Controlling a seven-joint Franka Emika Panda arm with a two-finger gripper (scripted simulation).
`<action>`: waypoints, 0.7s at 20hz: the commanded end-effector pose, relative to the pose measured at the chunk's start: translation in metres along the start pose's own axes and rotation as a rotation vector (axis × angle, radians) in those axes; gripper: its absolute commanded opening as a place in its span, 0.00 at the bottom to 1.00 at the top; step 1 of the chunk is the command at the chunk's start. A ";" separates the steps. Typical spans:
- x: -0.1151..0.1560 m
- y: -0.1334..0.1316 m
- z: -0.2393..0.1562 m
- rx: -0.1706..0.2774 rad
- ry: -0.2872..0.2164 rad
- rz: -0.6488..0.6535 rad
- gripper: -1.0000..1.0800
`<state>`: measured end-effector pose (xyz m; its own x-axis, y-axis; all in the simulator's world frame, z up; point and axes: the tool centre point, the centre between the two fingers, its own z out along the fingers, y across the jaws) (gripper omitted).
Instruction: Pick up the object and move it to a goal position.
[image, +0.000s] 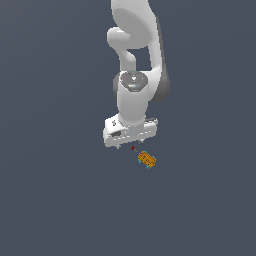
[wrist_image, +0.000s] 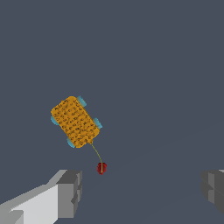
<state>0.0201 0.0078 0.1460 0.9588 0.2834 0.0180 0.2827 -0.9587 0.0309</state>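
Plain dark grey-blue surface fills both views, with no walls or edges visible. On it lies the object (image: 147, 159), just beside the end effector (image: 129, 147) and not between its fingers (wrist_image: 68, 192), which stand wide apart and hold nothing. A small red marker (wrist_image: 101, 168) sits close by. I judge the approach step is in hand; next the end effector must move over the object and turn to match it.

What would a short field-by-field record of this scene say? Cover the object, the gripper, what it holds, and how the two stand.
object: orange block with dark grid marks and small teal pieces at its edges
attached: thin line to a small red piece
gripper: white gripper, fingers wide apart
held: nothing
relation: block lies outside the gap between the fingers, untouched
surface: plain grey-blue ground
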 end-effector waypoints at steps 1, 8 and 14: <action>0.001 -0.007 0.010 0.002 -0.003 -0.076 0.96; 0.005 -0.030 0.040 0.012 -0.010 -0.314 0.96; 0.006 -0.047 0.061 0.023 -0.011 -0.481 0.96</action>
<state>0.0149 0.0494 0.0883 0.7469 0.6649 -0.0034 0.6649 -0.7468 0.0134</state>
